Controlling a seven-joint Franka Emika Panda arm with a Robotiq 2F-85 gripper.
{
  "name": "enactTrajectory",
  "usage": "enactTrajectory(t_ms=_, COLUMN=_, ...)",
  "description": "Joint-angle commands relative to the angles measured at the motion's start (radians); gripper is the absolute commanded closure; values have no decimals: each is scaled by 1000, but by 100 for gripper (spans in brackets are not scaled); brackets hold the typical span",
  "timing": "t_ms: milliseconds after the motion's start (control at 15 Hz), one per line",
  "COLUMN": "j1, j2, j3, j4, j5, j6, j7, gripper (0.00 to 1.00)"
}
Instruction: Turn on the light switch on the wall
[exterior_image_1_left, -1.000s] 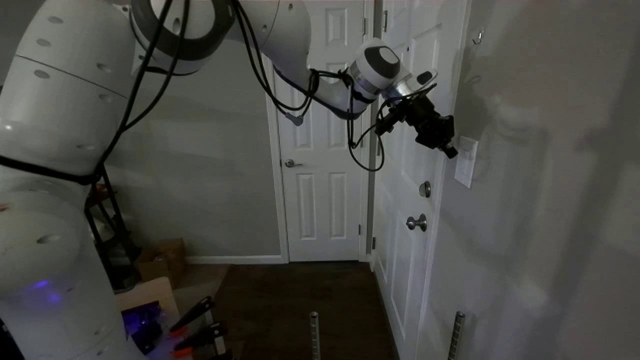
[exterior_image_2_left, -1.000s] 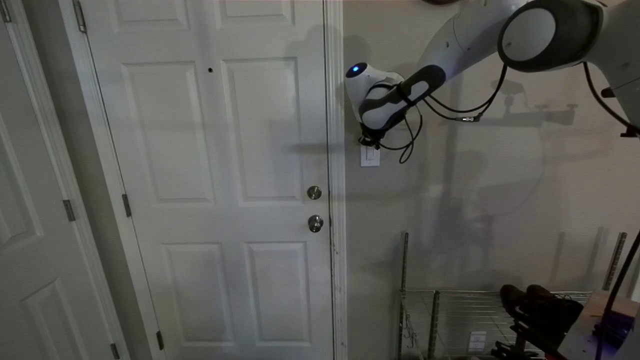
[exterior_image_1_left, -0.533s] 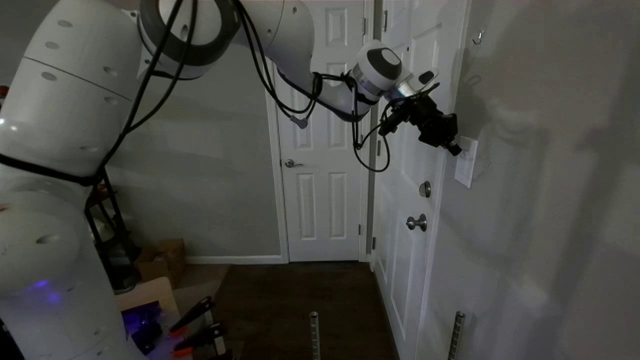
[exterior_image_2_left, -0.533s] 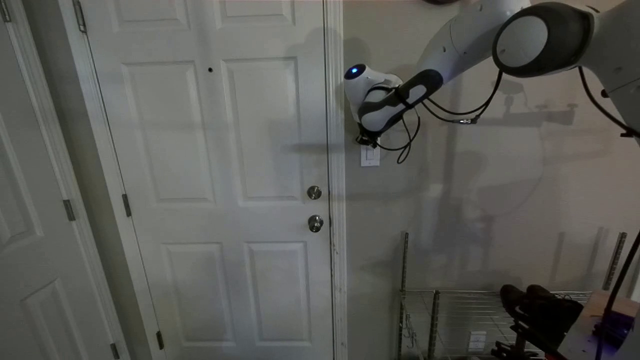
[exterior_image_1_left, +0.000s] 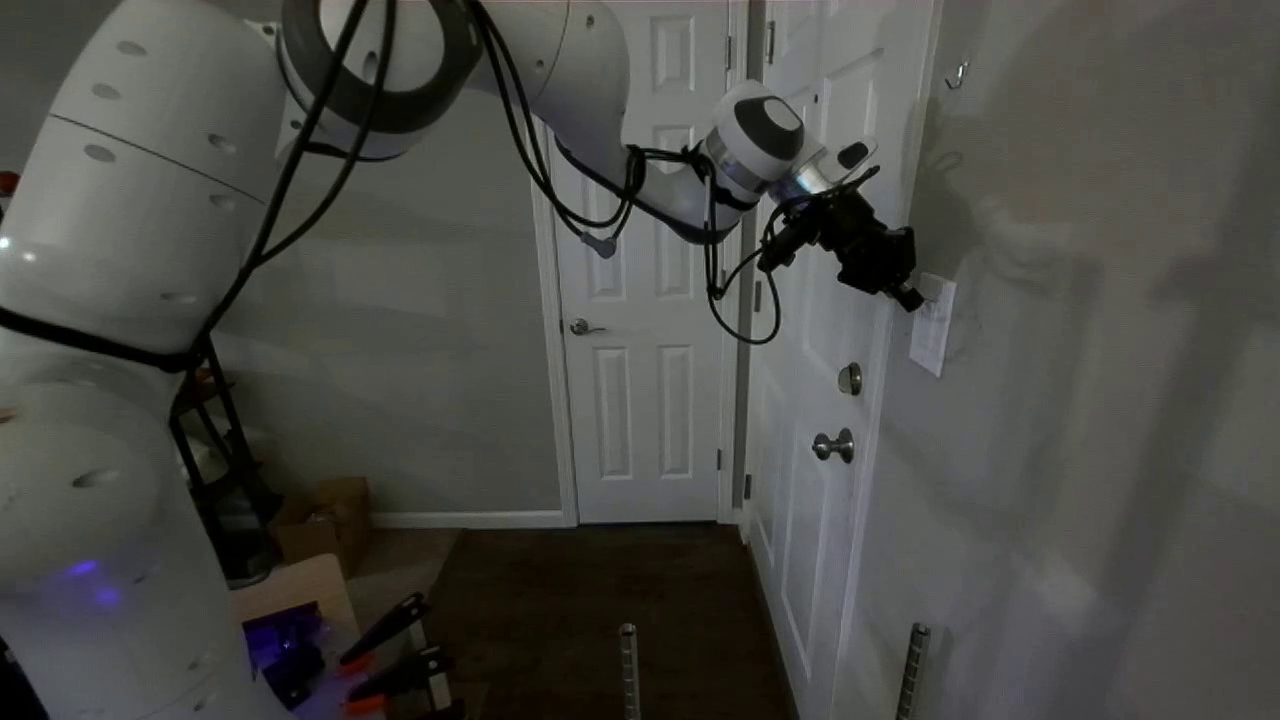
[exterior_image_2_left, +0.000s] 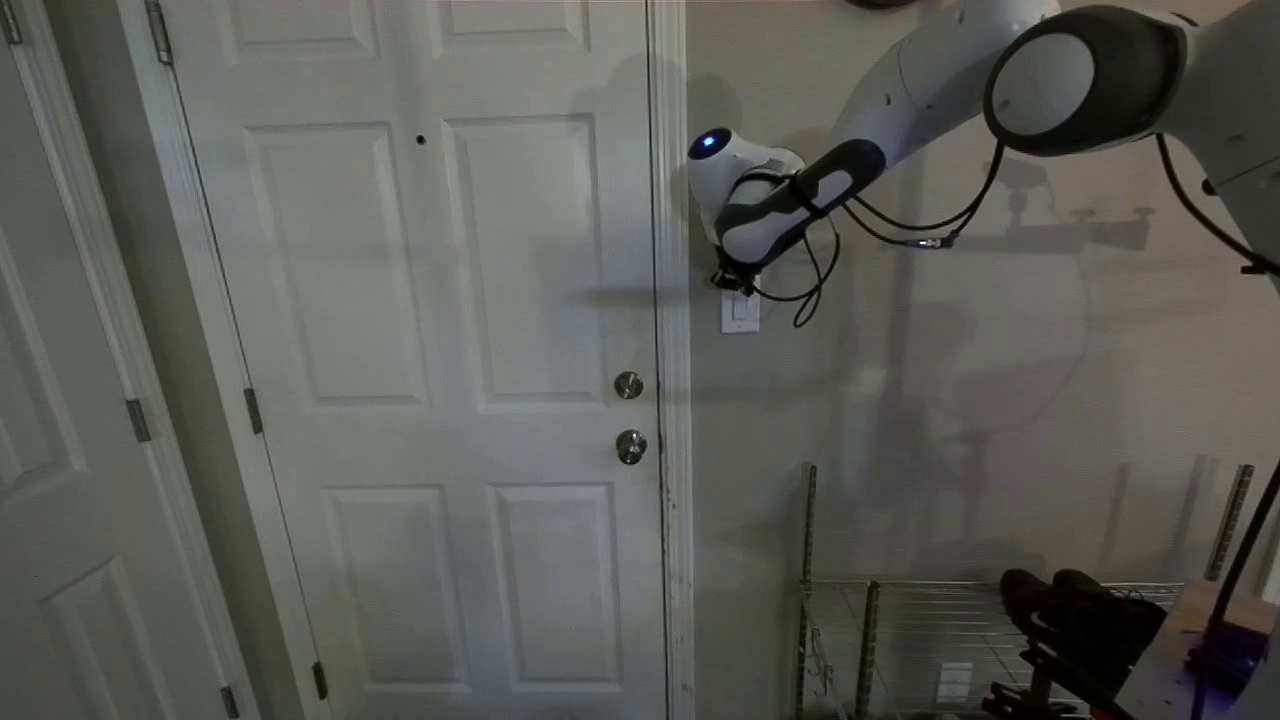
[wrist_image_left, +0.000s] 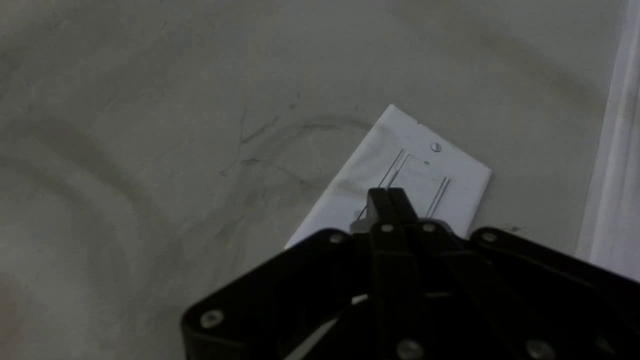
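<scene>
The light switch (exterior_image_1_left: 932, 335) is a white upright plate on the pale grey wall (exterior_image_1_left: 1090, 420), beside the white door's frame. It also shows in an exterior view (exterior_image_2_left: 740, 318), partly covered by the gripper, and in the wrist view (wrist_image_left: 457, 172), tilted, with a wide flat paddle at its centre and a screw near one end. My gripper (exterior_image_1_left: 908, 298) is at the upper part of the plate, angled down toward the wall. In the wrist view the fingertips (wrist_image_left: 388, 191) are together, empty, and overlap the paddle, hiding part of it. I cannot tell whether they touch it.
The white door (exterior_image_2_left: 540, 440) with its metal knob (exterior_image_2_left: 631, 447) and deadbolt (exterior_image_2_left: 628, 385) is next to the switch. A small hook (exterior_image_1_left: 957, 75) is on the wall above. A wire shelf (exterior_image_2_left: 900, 590) stands low against the wall. Cables (exterior_image_1_left: 745, 335) hang from the arm.
Over the first half second my gripper moved slightly toward the wall and the switch plate. Since then it has hardly moved. The gripper looks the same.
</scene>
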Motion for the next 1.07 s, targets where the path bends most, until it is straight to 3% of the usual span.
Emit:
enactTrajectory(t_ms=0, j1=-8, j2=11, j3=9, j4=14, j5=8, j6=5, j7=-13, gripper=98)
enactTrajectory(t_ms=400, j1=-11, j2=61, j3=2, j4=51, j5=17, j6=78, j7=15, gripper=98)
enactTrajectory(t_ms=1000, j1=0, j2=89, j3=-33, j4=78, j5=0, j6=35, j7=80, gripper=99)
